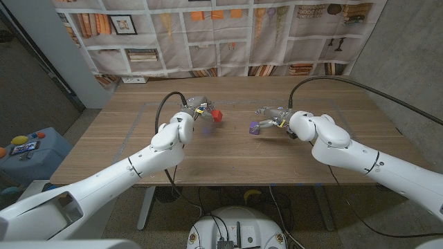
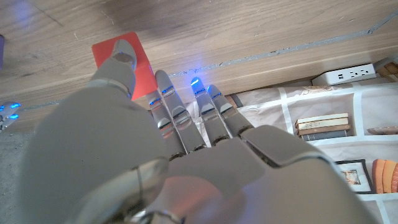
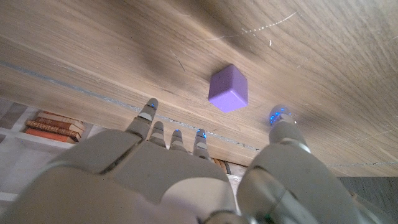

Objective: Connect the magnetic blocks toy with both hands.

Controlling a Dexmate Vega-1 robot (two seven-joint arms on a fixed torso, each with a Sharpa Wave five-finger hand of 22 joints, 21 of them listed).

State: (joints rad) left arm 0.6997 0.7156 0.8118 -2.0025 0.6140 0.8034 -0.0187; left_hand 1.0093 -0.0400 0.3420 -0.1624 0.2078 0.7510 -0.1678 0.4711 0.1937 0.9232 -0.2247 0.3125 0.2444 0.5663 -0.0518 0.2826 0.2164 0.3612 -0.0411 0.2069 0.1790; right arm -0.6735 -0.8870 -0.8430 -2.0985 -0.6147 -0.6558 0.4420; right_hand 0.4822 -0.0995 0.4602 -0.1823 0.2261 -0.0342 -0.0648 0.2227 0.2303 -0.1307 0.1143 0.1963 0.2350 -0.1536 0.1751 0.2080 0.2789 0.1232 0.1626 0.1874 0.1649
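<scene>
Across the middle of your view lies the broad wooden desk [image 1: 228, 149], backed by a hanging cloth printed with bookshelves [image 1: 228, 34], and a white power strip [image 1: 134, 79] sits at the desk's far left edge. Off to the robot's left, beside the desk, stands a low blue box [image 1: 29, 155] with small coloured toys on top.

Your left hand [image 1: 197, 111] reaches over the desk left of centre. In the left wrist view its thumb [image 2: 122, 59] lies against the small red magnetic cube [image 1: 217, 115], with the other fingers stretched out alongside it, fairly close together. The cube is truly pinched, not only touched.

Your right hand [image 1: 275, 117] reaches in from the other side, right of centre. The right wrist view shows its fingers spread, thumb set well apart from the rest, holding nothing. The small purple magnetic cube [image 1: 254, 128] rests on the desk just beside those fingertips, in the gap between thumb and fingers, apart from both.

The two cubes are near each other at mid-desk but not joined, red to the left and purple to the right.
</scene>
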